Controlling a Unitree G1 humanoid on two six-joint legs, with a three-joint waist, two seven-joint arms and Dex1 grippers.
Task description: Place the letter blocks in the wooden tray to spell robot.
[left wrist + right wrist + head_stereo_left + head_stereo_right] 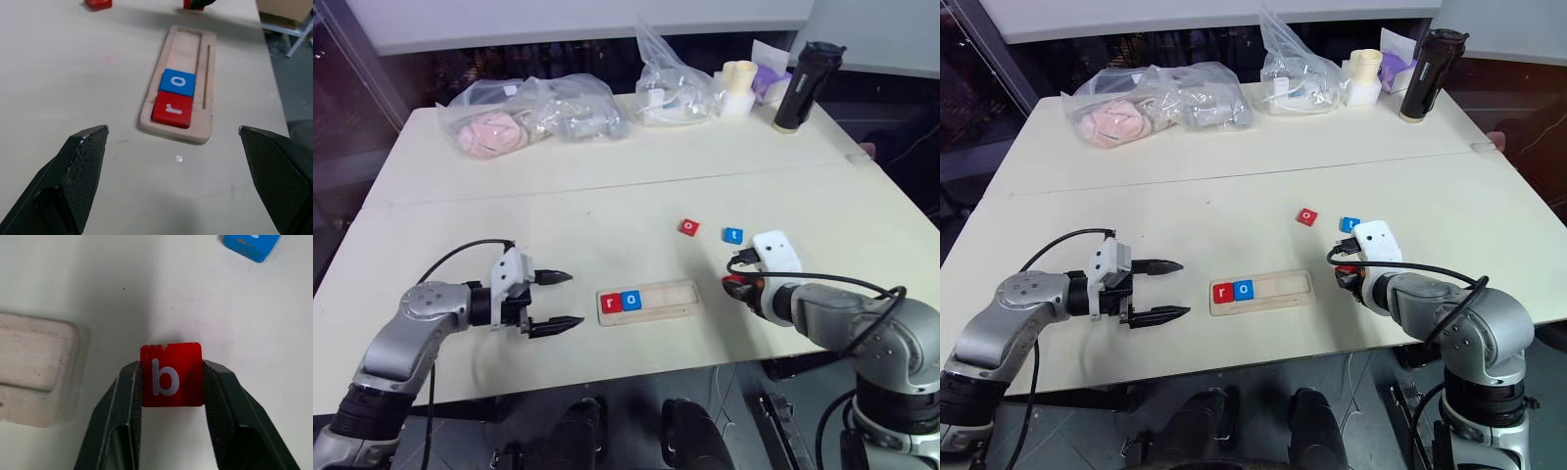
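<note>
The small red square block with a white b (171,375) sits pinched by its two side edges in the right gripper (171,382) fingers, just beside the long light-wood tray (649,301) on the pale desk (607,196) — it looks light, hard and smooth. The left gripper (555,300) fingers stand wide — holding nothing.

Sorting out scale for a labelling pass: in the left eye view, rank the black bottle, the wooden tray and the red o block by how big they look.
1. wooden tray, the longest shape, though also nearest the camera.
2. black bottle, close behind; it stands farthest away, so this order is unsure.
3. red o block, clearly the smallest.
</note>
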